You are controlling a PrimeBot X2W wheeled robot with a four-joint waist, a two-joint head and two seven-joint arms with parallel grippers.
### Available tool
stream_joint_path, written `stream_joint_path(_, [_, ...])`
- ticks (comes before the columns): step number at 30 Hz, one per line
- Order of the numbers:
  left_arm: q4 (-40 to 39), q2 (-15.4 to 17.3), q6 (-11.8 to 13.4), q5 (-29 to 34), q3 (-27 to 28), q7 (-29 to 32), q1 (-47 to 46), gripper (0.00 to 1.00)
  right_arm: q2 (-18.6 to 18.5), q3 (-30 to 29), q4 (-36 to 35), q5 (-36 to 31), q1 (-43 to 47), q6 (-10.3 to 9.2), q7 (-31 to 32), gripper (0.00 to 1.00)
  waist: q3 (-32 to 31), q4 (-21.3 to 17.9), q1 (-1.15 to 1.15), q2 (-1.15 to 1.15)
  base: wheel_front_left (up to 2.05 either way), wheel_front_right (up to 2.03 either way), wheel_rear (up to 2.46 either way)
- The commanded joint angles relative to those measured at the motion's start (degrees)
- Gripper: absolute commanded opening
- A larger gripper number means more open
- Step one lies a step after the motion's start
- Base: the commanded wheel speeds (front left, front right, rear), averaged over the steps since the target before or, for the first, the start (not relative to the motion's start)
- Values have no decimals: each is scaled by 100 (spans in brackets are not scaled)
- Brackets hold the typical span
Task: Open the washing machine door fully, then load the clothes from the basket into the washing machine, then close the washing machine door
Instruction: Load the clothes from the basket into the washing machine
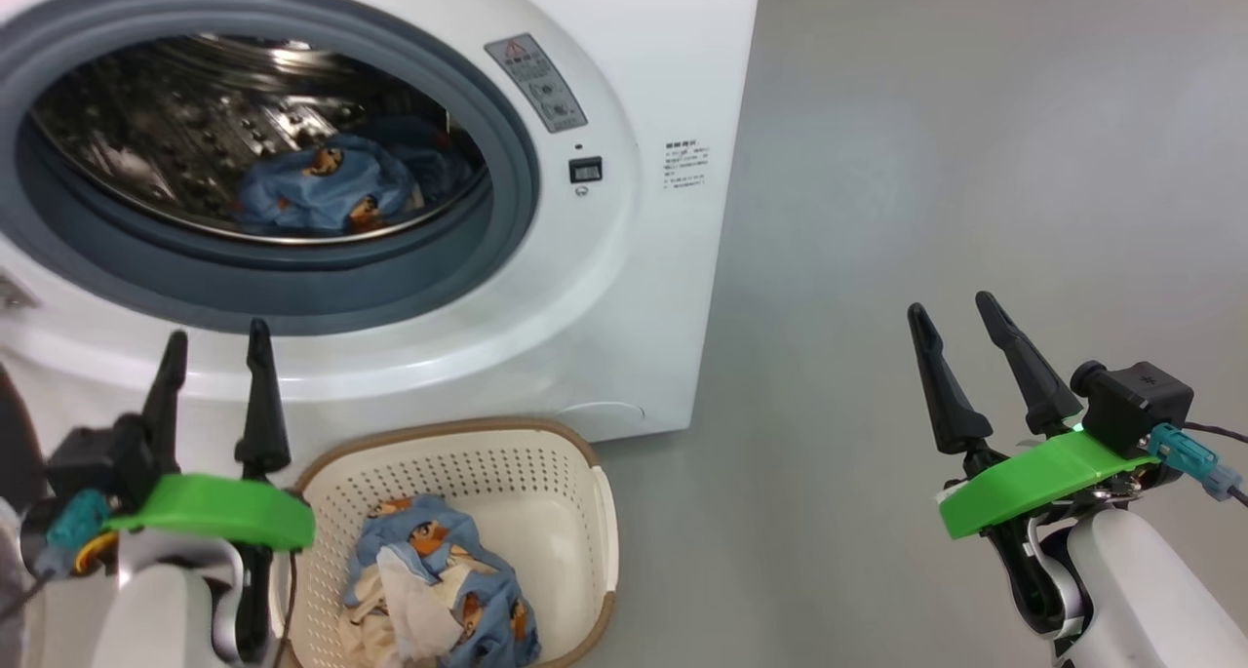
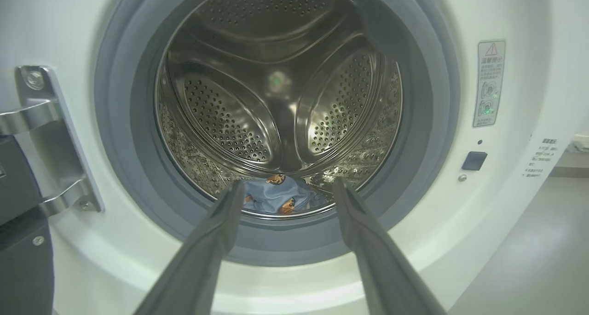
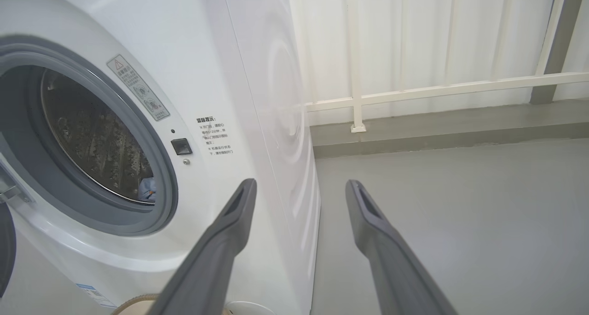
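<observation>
Left hand (image 1: pixel 217 332): fingers apart, holding nothing, tips directed at the drum opening. From where I stand it sits at 7 o'clock in the head view, close in front of the washing machine (image 1: pixel 663 258) and just beside the left rim of the basket (image 1: pixel 591 458).

Along its fingers, the left wrist view shows the steel drum (image 2: pixel 276 76) ringed by the grey gasket (image 2: pixel 423 122). One bear-print piece (image 2: pixel 276 197) lies at the drum's 6 o'clock, near the front lip.

The washing machine door (image 2: pixel 20 250) is swung open. A dark edge of it shows at 8 o'clock in the left wrist view, below the metal hinge bracket (image 2: pixel 46 135).

Right hand (image 1: pixel 950 304): fingers apart, holding nothing, at 4 o'clock in the head view, over bare grey floor (image 1: pixel 926 112) and well apart from the machine's side panel.

The basket stands on the floor at 6 o'clock, close against the machine's front. The clothes (image 1: pixel 439 580) lie heaped in its bottom.
</observation>
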Motion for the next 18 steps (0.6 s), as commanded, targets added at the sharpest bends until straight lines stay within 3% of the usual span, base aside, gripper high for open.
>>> stream_joint_path(1, [-255,102,-25,-20,156,-37,100,100,-67,52,-118,2,56,26,-46,100,-196,130,0,0,0,0,0])
stream_joint_path(18, [-1392,-191,146,-11,203,-37,1422,100,-137,-55,-162,-53,360,26,-46,100,-511,298,0,0,0,0,0])
